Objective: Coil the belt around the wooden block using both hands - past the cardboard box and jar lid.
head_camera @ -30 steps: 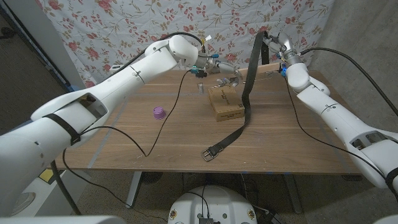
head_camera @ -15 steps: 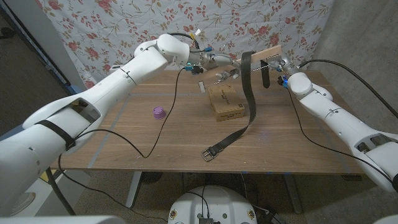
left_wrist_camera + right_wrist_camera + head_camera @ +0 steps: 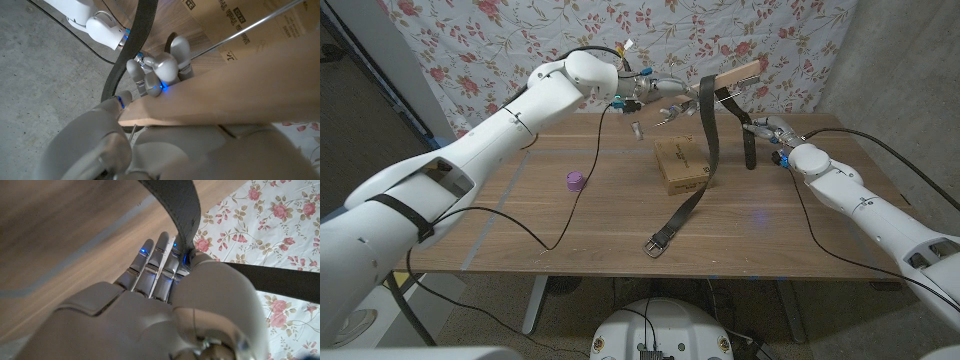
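Purple cap (image 3: 574, 181) sits at abt 9 o'clock on the table (image 3: 520, 230), well apart from the action; untouched.

L hand (image 3: 658, 94) is up at abt 12 o'clock, above the far edge, fingers wrapped on the middle of the wooden block (image 3: 727, 76), which it holds in the air, tilted. In the left wrist view the block (image 3: 225, 95) lies across that hand (image 3: 155, 75), fingers pressed to its face, belt (image 3: 135, 45) curving past just beside them.

Cardboard box (image 3: 681, 165) lies near centre, a bit toward 12. Belt (image 3: 708, 130) goes over the block up top, one strand hanging down past the box's right side and trailing across the table to the buckle (image 3: 655, 246) at abt 6 o'clock. So most of the length is still loose.

R hand (image 3: 765, 132) at abt 2 o'clock pinches the belt's short end, which hangs dark just beside it. Right wrist view: fingers straight and close together, strap (image 3: 175, 205) caught betw thumb and fingers.

Progress, my read: early. Block lifted, belt draped over it, maybe one partial turn; can't tell if a full wrap is closed. Left to do: keep winding w/ both hands till the long tail and buckle are taken up. Tail dragging by the box could snag.
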